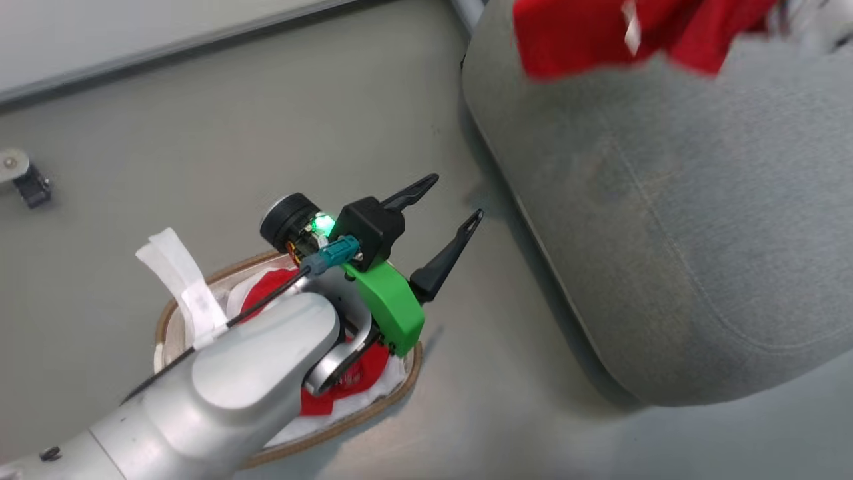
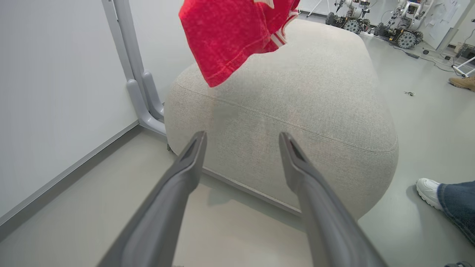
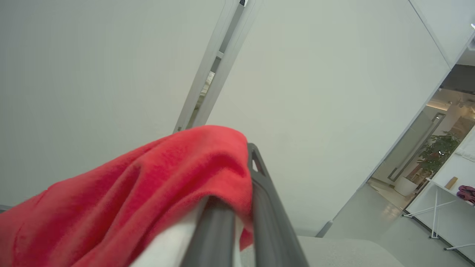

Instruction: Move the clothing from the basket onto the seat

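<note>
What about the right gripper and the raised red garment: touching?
Touching. The right wrist view shows the right gripper shut on the red garment, fabric pinched between its fingers.

Basket (image 1: 160, 330) largely behind left forearm (image 1: 260, 373).

Red garments (image 1: 586, 37) (image 1: 360, 377) two; basket (image 1: 162, 323) one; seat (image 1: 666, 233) one; shoes (image 2: 428, 191) (image 2: 462, 82) two.

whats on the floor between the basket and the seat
Nothing lies on the floor there: in the head view the stretch from basket to seat is bare, with the open left gripper hanging above it.
</note>
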### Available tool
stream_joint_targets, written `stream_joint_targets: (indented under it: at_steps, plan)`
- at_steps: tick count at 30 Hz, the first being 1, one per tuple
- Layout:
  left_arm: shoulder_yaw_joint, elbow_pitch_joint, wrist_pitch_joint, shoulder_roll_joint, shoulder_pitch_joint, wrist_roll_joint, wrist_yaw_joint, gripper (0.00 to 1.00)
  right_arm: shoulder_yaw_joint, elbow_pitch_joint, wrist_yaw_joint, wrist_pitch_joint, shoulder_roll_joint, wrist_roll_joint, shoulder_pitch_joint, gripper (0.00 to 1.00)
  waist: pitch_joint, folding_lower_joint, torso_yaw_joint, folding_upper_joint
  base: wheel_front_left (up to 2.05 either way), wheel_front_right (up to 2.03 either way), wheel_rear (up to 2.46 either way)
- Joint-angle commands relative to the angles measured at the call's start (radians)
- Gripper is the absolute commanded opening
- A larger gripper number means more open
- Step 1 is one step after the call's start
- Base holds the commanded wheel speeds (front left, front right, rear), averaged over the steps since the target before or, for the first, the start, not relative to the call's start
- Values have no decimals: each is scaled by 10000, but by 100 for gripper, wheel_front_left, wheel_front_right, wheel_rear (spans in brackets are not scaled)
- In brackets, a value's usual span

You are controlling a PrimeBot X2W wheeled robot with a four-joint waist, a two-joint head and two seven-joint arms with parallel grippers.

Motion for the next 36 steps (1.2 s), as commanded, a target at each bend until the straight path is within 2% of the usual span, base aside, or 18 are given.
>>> stream_joint_targets:
  at_steps: [1, 7, 13, 18, 28, 29, 31, 32, 33, 36]
  plan:
    - [106, -129, -27, 146, -265, 145, 124, 100, -99, 160, -17, 134, -265, 165, -444, 0, 890, -1, 739, -1, 0, 0, 0]
    - [296, -817, 34, 458, -743, 449, 540, 100, -785, 727, -17, 735, -1580, 375, -2138, 0, 1986, -1, 1308, -1, 0, 0, 0]
    - [450, -1660, 135, 844, -1191, 901, 986, 100, -1870, 1630, -16, 971, -2213, -113, -2693, 0, 3031, -1, 1531, -1, 0, 0, 0]
    - [388, -2316, 352, 1061, -1343, 1100, 1232, 100, -2767, 2493, -16, 476, -1978, -734, -2403, 0, 3590, -1, 1512, -1, 0, 0, 0]
    - [85, -2706, 607, 1118, -1187, 1258, 1325, 100, -3637, 4321, -16, -305, -563, -2065, -1247, 0, 3790, -1, 1367, -1, 0, 0, 0]
    - [76, -2713, 593, 1110, -1159, 1248, 1338, 100, -3700, 4364, -17, -354, -496, -2110, -1182, 25, 3768, -1, 1357, -1, 0, 0, 0]
    - [42, -2713, 591, 1108, -1105, 1221, 1325, 100, -3870, 4431, -17, -410, -359, -2217, -1038, 49, 3712, -1, 1332, -1, 0, 0, 0]
    - [37, -2693, 575, 1121, -1083, 1193, 1298, 100, -3968, 4441, -17, -444, -246, -2215, -966, 93, 3666, -1, 1315, -1, 0, 0, 0]
    - [33, -2669, 556, 1135, -1074, 1180, 1272, 100, -4033, 4429, -17, -461, -174, -2260, -912, 100, 3628, -1, 1303, -1, 0, 0, 0]
    - [37, -2600, 465, 1126, -1031, 1138, 1241, 100, -4138, 4230, -17, -477, -17, -2339, -733, 100, 3437, -1, 1260, -1, 0, 0, 0]
